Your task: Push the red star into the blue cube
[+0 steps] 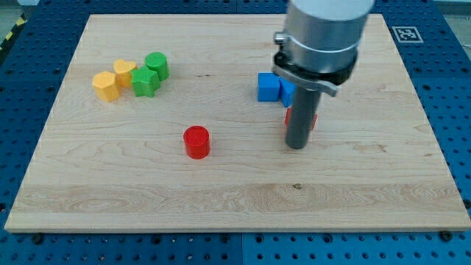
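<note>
Standing on the wooden board point(221, 199), my tip point(296, 146) rests right of centre, and the red star point(312, 120) lies just behind it on the far side, mostly hidden by the rod, so only slivers of red show at either edge of the shaft. I carry no fingers and no jaws, so there is nothing to open or close; the rod is a plain pusher and grips nothing.

The blue cube point(269, 87) sits farther away and slightly to the left of the star, with a second blue block point(288, 91) pressed against its right side, partly under the arm housing. That is the relation the coming move turns on: tip nearest, star next, cube beyond and a little left. I judge that a push going far and slightly left would carry the star into the cube.

Whether the tip touches the star I cannot tell, as the rod covers the meeting place. The star's points and any long axis are hidden too, so I cannot say which way it faces.

A red cylinder point(196, 141) stands well apart to the left. Two yellow blocks point(114, 80) and two green blocks point(151, 73) cluster at the far left.
</note>
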`<state>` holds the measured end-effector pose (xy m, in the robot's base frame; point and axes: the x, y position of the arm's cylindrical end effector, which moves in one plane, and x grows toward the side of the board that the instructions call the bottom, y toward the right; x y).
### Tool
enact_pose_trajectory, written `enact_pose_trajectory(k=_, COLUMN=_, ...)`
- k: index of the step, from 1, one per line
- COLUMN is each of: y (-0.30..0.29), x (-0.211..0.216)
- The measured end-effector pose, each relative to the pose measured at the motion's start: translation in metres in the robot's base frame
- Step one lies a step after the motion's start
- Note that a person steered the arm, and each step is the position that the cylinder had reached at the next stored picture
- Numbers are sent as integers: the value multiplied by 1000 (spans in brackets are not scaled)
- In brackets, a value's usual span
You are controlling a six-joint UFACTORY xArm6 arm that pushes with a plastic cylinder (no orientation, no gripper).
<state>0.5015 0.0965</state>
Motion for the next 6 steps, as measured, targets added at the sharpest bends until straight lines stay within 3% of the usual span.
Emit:
enact_pose_trajectory(k=3, y=44, x=-7)
enact_pose_trajectory(k=5, y=4, x=-13)
enact_pose_trajectory(k=6, y=0, x=-41)
